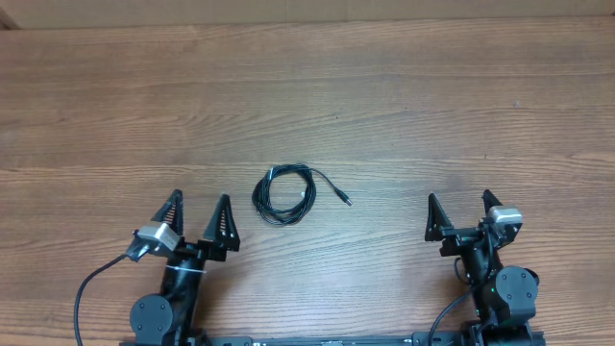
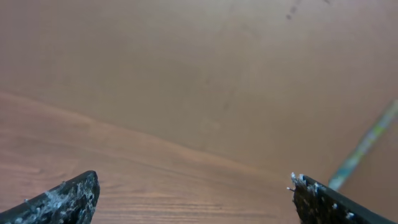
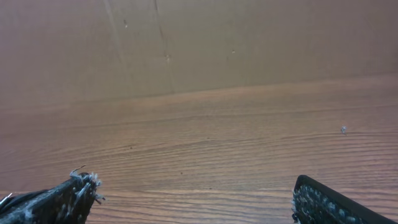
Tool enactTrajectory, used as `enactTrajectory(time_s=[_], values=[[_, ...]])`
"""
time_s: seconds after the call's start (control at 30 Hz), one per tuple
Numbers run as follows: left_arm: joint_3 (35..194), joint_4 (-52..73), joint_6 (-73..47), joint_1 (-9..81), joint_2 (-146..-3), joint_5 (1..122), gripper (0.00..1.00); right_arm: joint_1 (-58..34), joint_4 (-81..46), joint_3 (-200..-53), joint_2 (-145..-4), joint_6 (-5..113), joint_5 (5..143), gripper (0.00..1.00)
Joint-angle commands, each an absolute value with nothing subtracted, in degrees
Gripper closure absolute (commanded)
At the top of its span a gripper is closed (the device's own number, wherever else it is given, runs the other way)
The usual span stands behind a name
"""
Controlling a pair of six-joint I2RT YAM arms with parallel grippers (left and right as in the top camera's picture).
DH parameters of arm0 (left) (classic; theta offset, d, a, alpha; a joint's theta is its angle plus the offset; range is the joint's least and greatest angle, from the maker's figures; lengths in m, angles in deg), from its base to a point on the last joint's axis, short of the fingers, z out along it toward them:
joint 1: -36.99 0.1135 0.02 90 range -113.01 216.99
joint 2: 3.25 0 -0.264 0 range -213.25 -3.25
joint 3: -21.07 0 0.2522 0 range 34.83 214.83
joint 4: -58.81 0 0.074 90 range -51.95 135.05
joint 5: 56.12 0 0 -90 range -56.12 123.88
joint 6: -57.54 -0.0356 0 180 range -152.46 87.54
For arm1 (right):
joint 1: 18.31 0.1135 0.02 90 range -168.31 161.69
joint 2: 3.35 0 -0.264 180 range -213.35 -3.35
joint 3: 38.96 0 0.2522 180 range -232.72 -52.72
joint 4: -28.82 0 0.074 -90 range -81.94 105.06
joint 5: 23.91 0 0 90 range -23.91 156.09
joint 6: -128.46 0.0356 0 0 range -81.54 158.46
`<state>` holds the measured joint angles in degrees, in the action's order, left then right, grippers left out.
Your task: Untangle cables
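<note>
Wood-grain table (image 1: pixel 115 115) under both arms, plain brown wall (image 3: pixel 249 43) beyond its far edge. Left gripper (image 1: pixel 200 198) spread fully wide, nothing between the fingers (image 2: pixel 68 200). Same for right gripper (image 1: pixel 459 196): wide apart and empty. Both at the near edge, the left moving, the right still, one toward each near corner, well apart from the work. Between them and a little further in, about mid-table: cables (image 1: pixel 283 195), thin and black, wound into one small tight loop, strands crossing and overlapping, one free end with its plug (image 1: pixel 346 202) trailing toward the right edge. Not visible in either wrist view.

Likely trouble: pinching several strands at once, packed as closely as they are, then dragging the whole coil across the wood instead of opening it. Pulling the free end without pinning the loop probably tightens the crossings into a knot. Closing too high over such thin cord lying flat probably grabs nothing; closing too low scrapes fingertips on the table.
</note>
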<state>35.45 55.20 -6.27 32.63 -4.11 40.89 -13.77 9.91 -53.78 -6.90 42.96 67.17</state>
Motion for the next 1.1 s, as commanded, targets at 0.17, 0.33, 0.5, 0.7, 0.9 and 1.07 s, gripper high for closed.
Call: enactTrajectory(time_s=[0.17, 0.33, 0.5, 0.7, 0.9, 1.07], values=[[44.85, 49.15, -17.52, 32.85, -3.63, 45.76, 0.00, -13.88, 10.24, -53.19, -6.86, 43.09, 67.04, 0.00], [52.53, 41.13, -21.37, 32.85, -6.08, 45.76, 0.00, -13.88, 10.24, -53.19, -6.86, 43.09, 67.04, 0.00], [60.77, 36.49, -23.75, 32.85, -13.51, 45.94, 0.01, -13.88, 10.24, -53.19, -6.86, 43.07, 67.04, 0.00], [73.62, 28.47, -23.71, 32.85, -26.97, 47.44, 0.00, -13.88, 10.24, -53.19, -6.86, 43.09, 67.04, 0.00], [87.74, 16.56, -23.05, 32.83, -42.49, 50.66, 0.01, -13.88, 10.24, -53.19, -6.86, 43.07, 67.04, 0.00], [98.21, 8.86, -17.20, 32.52, -54.14, 51.88, 0.00, -13.88, 10.24, -53.19, -6.86, 43.07, 67.04, 0.00]])
